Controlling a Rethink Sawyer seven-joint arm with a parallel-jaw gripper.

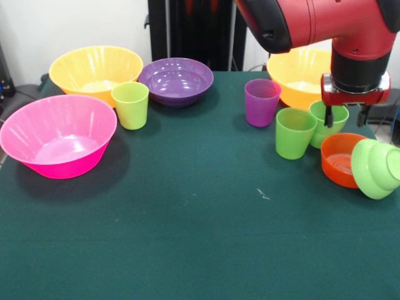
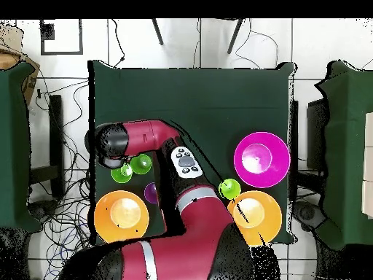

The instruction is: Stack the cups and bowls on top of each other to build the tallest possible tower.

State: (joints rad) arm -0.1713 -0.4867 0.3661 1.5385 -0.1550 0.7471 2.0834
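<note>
My gripper [image 1: 345,117] is open and empty. It hangs at the right, just above the far green cup [image 1: 329,125] and the small orange bowl [image 1: 339,160]. A small green bowl [image 1: 377,167] lies tipped on its side against the orange bowl. A second green cup [image 1: 294,132] and the translucent purple cup [image 1: 262,102] stand left of the gripper. The yellow-green cup [image 1: 130,105] stands between the pink bowl [image 1: 59,134], the purple bowl [image 1: 176,80] and an orange-yellow bowl [image 1: 95,72]. The other orange-yellow bowl [image 1: 299,76] sits behind the gripper. No tower stands. In the overhead view the arm hides the gripper.
The green table [image 1: 187,237] has open cloth across its front and middle. From overhead I see the pink bowl [image 2: 261,159], both orange-yellow bowls [image 2: 121,215] [image 2: 255,211], two green cups [image 2: 141,163] [image 2: 122,173] and the arm [image 2: 197,204] across the table's near side.
</note>
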